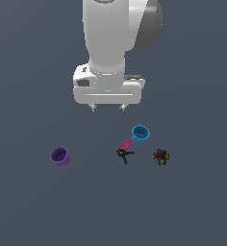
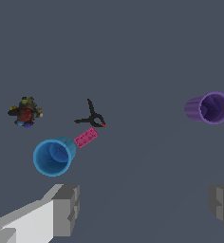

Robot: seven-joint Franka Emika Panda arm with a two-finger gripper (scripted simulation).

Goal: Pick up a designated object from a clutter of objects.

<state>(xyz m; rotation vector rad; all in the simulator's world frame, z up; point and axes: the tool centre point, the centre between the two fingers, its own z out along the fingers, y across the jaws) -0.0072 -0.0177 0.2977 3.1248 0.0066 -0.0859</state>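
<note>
Purple cup (image 1: 60, 156): upright on the grey floor, alone at the exterior view's left, well apart from the other items.
Gripper (image 1: 107, 108): above the floor, jaws spread wide, holding nothing.
Blue cup (image 1: 140, 134): upright, at the exterior view's right.
Pink block (image 1: 126, 143): flat, just beside the blue cup.
Black-red clamp (image 1: 124, 154): near the pink block.
Multicoloured toy (image 1: 160, 156): farthest to the exterior view's right.

Simulated test scene, not a real room: a flat, uniform slate-grey floor (image 1: 29, 211) is filling both views, with no walls, furniture or texture showing. Small toy-like props are sitting on it, flatly shaded, under a smooth white rendered arm (image 1: 108, 38).
</note>
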